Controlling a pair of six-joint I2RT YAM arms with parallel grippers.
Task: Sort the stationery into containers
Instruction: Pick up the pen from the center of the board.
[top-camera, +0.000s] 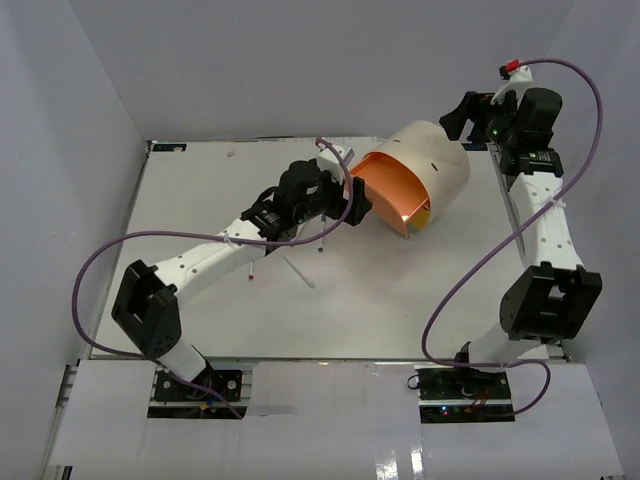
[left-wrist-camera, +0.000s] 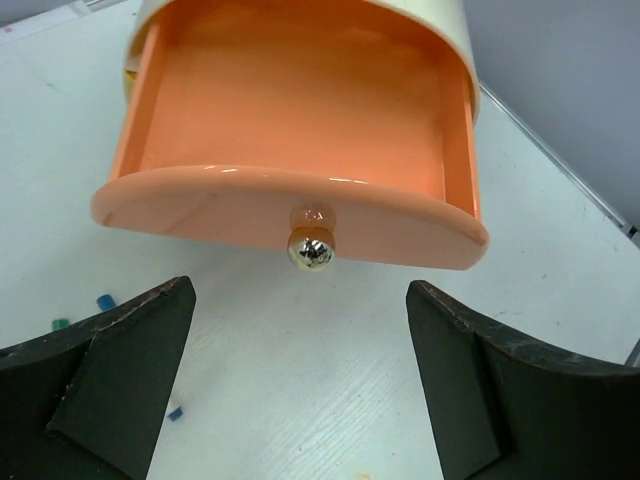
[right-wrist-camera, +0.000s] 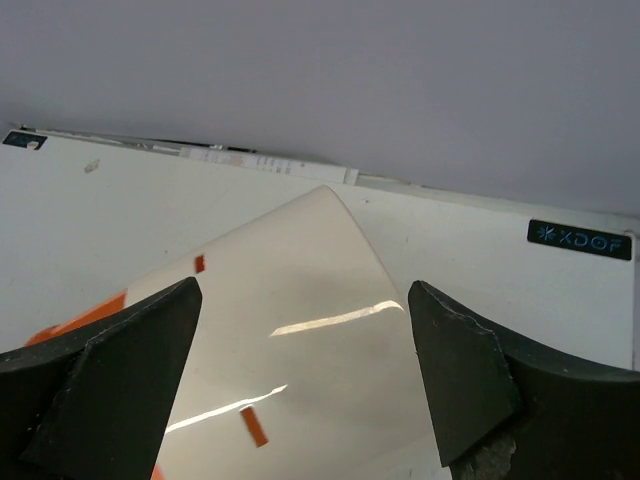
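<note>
The white desk (top-camera: 400, 310) carries everything. Upper right of centre in the top view sits the cream cylindrical plastic organiser (top-camera: 440, 160), curved wall uppermost. We judge it a light, hollow, glossy shell that would slide if tugged, so it wants steadying from behind. The right end effector (right-wrist-camera: 305, 292) hangs over that wall, jaws wide, holding nothing.

Its orange-pink plastic drawer (left-wrist-camera: 300, 120) stands open and looks empty. It seems stiff, smooth and thin-walled, and is best moved by its front. The left end effector (left-wrist-camera: 300, 300) faces that front, jaws spread wide with nothing between them.

The thin pens (top-camera: 298, 270) lie on the desk left of centre in the top view, beside the left arm. Some small blue and teal bits (left-wrist-camera: 104, 300) show at the left edge of the left wrist view. We expect them to be light, rigid and apt to roll, so pinch across mid-shaft.

The small round brass knob (left-wrist-camera: 311, 250) is the drawer's handle. It looks hard and slippery, so close squarely around it.
</note>
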